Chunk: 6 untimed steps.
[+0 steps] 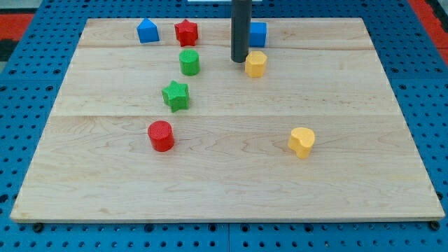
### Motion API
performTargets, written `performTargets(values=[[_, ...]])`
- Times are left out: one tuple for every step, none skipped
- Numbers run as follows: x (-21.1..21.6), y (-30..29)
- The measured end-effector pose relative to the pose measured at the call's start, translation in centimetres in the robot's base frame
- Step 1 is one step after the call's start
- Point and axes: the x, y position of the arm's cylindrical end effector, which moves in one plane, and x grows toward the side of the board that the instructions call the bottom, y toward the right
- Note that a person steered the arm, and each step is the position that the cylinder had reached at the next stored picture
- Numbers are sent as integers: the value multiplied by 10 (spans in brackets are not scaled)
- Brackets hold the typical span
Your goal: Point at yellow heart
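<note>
Rod only, no pincer on me, so nothing to spread or pinch. Its lower end, my tip [240, 60], sits near the view's top, just beside a yellow hexagon block [256, 64], with a blue cube [258, 33] behind. Yellow heart [302, 142] lies well apart, toward the view's lower right. Judged: pointing not yet done; the tip must cross the wooden board [224, 189]. No writing seen.

my tip [240, 61] to yellow heart [302, 142] — open board btwn, only yellow hexagon [256, 64] beside tip.
</note>
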Motion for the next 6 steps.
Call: performTargets(values=[[24, -8], [45, -3], [45, 29], [60, 103], [113, 137], [173, 132]])
